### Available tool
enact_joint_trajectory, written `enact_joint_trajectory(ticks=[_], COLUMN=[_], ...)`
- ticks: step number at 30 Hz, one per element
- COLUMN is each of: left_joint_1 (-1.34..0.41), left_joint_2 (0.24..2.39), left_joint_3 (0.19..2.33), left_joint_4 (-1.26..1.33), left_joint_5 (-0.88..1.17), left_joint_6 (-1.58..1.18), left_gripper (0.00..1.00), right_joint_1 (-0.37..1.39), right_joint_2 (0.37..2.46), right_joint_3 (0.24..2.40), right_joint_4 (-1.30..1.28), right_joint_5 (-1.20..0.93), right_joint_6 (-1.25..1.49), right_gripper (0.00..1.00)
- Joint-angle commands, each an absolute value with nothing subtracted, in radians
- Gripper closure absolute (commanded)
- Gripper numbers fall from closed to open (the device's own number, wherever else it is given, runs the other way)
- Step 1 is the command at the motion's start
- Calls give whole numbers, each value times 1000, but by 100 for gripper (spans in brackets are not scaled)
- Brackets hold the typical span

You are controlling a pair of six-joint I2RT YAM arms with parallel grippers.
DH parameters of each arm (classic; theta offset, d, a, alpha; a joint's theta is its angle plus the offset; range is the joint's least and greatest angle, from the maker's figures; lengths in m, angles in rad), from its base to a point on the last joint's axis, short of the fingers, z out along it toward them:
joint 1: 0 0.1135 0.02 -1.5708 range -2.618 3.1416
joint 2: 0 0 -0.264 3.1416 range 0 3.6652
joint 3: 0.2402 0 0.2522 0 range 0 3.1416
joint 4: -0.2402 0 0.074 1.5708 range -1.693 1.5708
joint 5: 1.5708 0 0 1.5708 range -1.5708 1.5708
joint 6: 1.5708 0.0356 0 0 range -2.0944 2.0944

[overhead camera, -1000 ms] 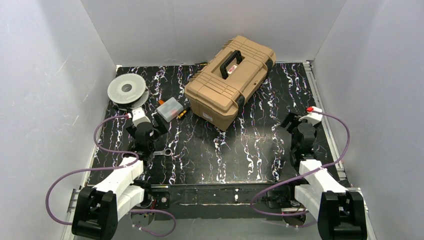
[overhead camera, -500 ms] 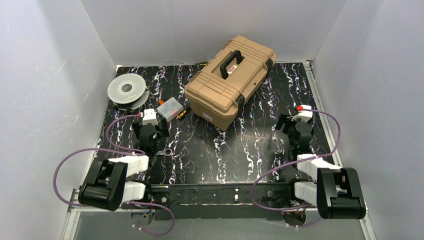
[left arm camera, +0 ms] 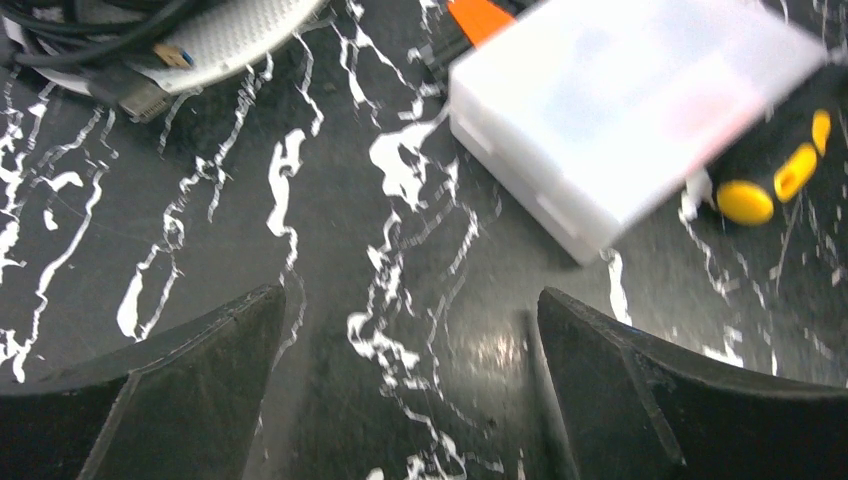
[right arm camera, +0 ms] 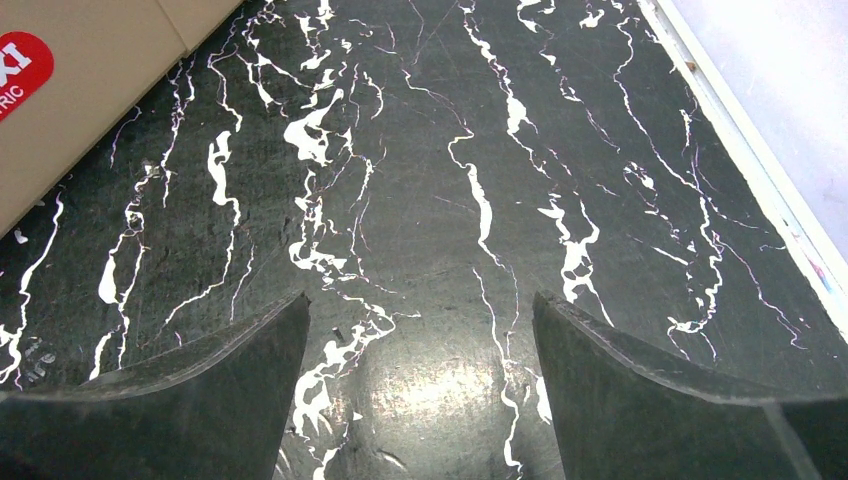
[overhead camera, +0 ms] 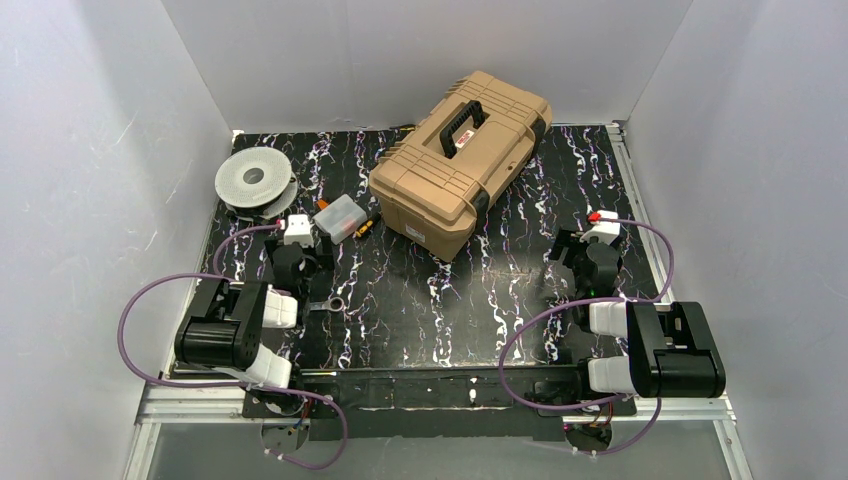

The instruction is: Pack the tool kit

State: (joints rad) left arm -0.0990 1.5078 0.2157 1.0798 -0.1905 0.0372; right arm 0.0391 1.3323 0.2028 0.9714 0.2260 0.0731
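Two pairs of fingers are out over the surface (left arm camera: 330,250), and neither has anything in it. The left fingers (left arm camera: 150,400) are spread wide above bare marbled black. Ahead of them to the left is the rim of the grey spool (left arm camera: 240,25). Ahead to the right is a small clear plastic box (left arm camera: 620,100), near but not touching. A yellow-and-black screwdriver (overhead camera: 365,226) pokes out from that box's far side, beyond the right-hand finger. Behind these fingers, back toward the arm's base, a small silver wrench (overhead camera: 328,305) lies loose.

The tan toolbox (overhead camera: 460,160) sits well ahead of both arms, roughly between them. Its lid is down and its black handle (overhead camera: 463,127) lies flat on top. The right fingers (right arm camera: 680,400) are just as wide apart, with only bare surface between them. A tan corner of the toolbox shows ahead and to their left, well apart from them.

As I read it, the packing has hardly begun. The box is shut, the tools I can see lie outside it, and what it holds inside is hidden. That leaves undoing the latches, raising the lid, laying the loose tools in and closing it up.
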Motion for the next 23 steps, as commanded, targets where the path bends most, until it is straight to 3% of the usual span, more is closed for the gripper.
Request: enact_joint_trajectory(ticks=[1,23], left_joint_1=[-79,-78], left_joint_2=[1494,1487], left_joint_3=[269,277], left_joint_4=[1070,1048], left_joint_5=[-234,-229], left_joint_6=[-12,-19], left_gripper=[2,2], right_joint_1=[32,30], right_joint_2=[1326,1324], right_joint_3=[240,240], right_joint_4=[1025,1019], right_joint_5=[237,236], right_joint_6=[63,63], right_gripper=[11,9])
